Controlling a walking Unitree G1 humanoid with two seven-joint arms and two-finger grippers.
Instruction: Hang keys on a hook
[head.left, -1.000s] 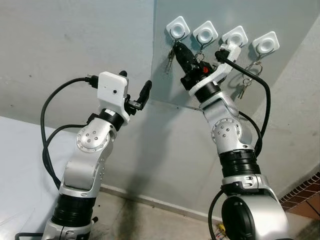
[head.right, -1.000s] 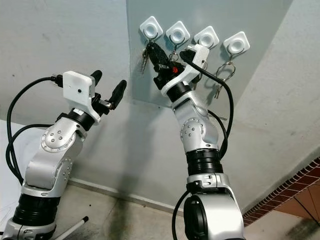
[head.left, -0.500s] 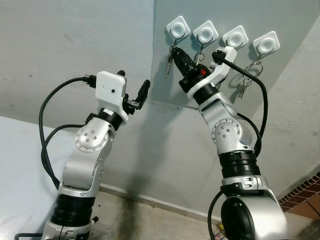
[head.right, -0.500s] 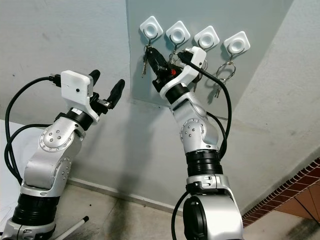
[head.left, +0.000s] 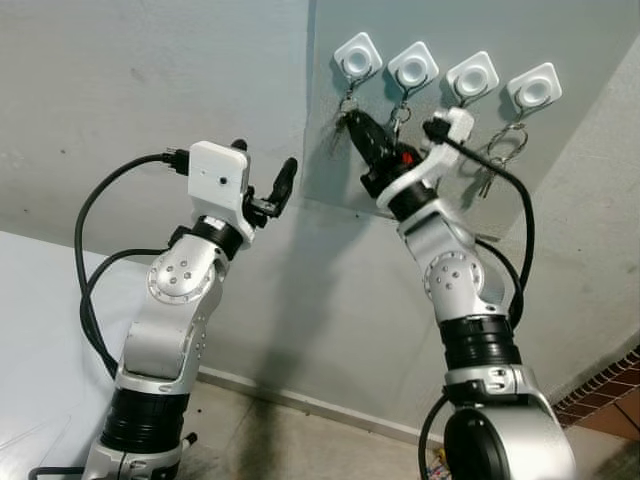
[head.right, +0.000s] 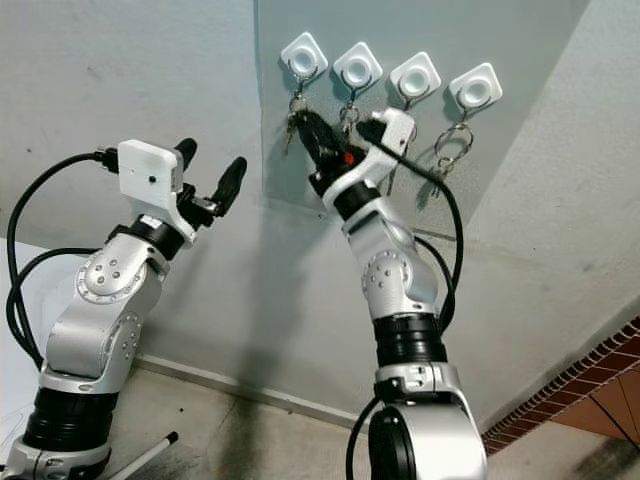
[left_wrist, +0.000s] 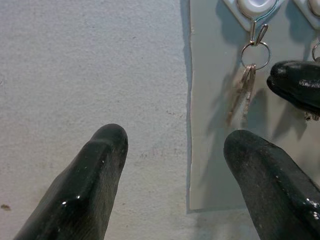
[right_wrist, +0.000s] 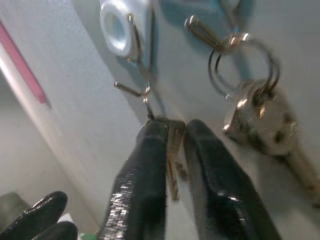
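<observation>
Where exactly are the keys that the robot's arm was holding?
The keys are free of the right gripper, up against the grey wall panel, hanging from the leftmost hook of four.

A plain indoor corner, most like a home entry or a bare test room. Rough grey plastered walls (head.left: 150, 80) meet at about 12 o'clock, with a smooth grey panel (head.left: 580, 40) carrying four white key hooks (head.left: 357, 55) in a row. At 6 o'clock lies a stained concrete floor (head.left: 260, 440) with a pale skirting strip; at 4 o'clock, red brick-like tiles (head.left: 605, 395).
</observation>
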